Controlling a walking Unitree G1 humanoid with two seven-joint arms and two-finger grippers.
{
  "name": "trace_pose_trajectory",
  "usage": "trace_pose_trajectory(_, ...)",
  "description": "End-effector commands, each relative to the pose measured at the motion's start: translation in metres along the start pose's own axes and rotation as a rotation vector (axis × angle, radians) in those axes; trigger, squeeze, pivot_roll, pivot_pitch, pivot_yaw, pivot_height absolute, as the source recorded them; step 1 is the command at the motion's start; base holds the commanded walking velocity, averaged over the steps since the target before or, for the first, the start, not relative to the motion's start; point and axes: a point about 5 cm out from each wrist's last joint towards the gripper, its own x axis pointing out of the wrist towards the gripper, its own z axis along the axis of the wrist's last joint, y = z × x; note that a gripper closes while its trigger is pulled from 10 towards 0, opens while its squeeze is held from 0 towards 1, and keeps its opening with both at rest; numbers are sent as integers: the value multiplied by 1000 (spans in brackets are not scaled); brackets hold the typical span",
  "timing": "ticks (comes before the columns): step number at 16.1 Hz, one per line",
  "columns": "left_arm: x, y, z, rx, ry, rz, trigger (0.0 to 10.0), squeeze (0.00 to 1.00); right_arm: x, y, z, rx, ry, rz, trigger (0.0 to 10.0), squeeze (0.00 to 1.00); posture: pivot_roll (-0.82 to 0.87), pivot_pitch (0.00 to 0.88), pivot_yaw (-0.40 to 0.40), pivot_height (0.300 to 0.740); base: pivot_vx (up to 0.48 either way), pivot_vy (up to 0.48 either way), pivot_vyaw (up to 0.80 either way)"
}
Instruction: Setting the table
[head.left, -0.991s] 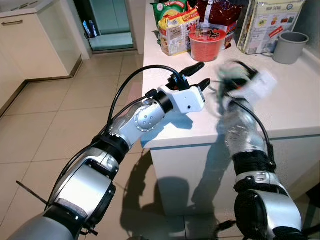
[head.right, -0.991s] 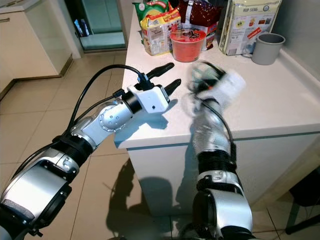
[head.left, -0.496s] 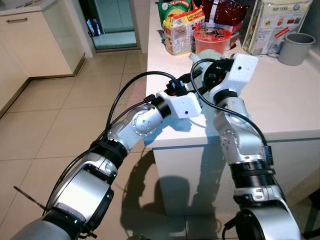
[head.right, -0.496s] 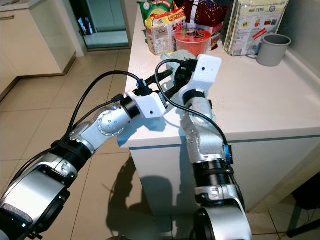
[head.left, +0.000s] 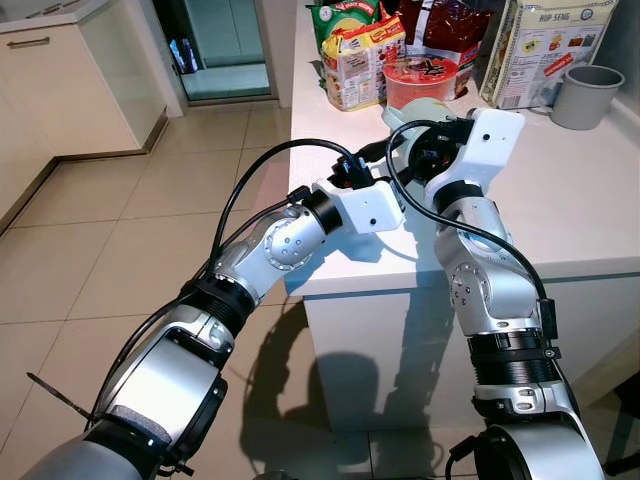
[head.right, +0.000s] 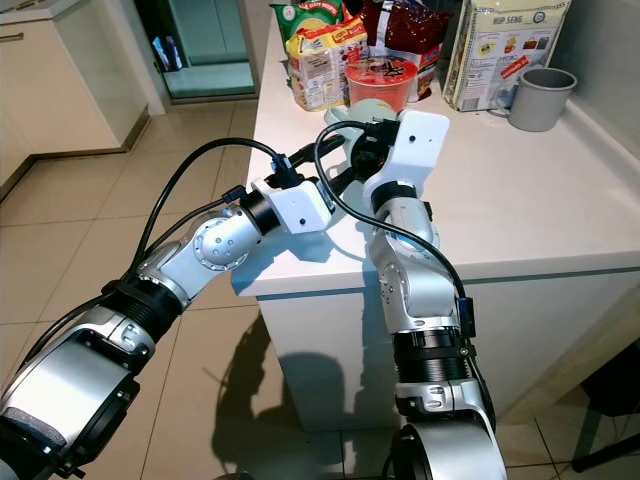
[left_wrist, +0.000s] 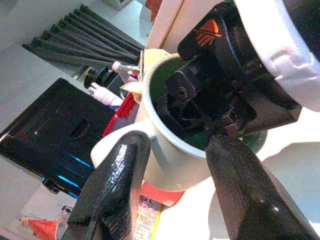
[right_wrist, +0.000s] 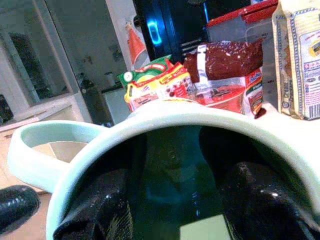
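head stereo looking down, wrist cameras close on mug (left_wrist: 170, 150)

At the far end of the white desk (head.left: 600, 180) stands a row of groceries: a green bag (head.left: 338, 12) at the back, a yellow packet (head.left: 356, 62) before it, a red tub (head.left: 420, 80) beside the packet, a dark red bag (head.left: 440, 25) behind the tub, and a tall pale cereal bag (head.left: 545, 45). A grey cup (head.left: 585, 95) stands just beside the cereal bag, near the wall. The floor (head.left: 110, 250) is of beige tiles. A cream cabinet (head.left: 60, 90) stands well apart from the desk, with a doorway (head.left: 225, 45) between them at the back.
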Motion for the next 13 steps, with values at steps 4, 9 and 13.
trace_pose_trajectory(4,-2,13,-2,34,7,15,10000,0,-3,4,-1,-14,17,17,10000,0,35,0,105,740,0,0,0)
trace_pose_trajectory(9,-12,11,-9,44,28,-11,10000,0,-2,-7,-11,-48,63,-9,10000,0,43,0,105,740,0,0,0)
trace_pose_trajectory(13,-15,12,-12,54,37,-22,10000,0,-3,-4,-12,-44,69,9,10000,0,41,0,105,740,0,0,0)
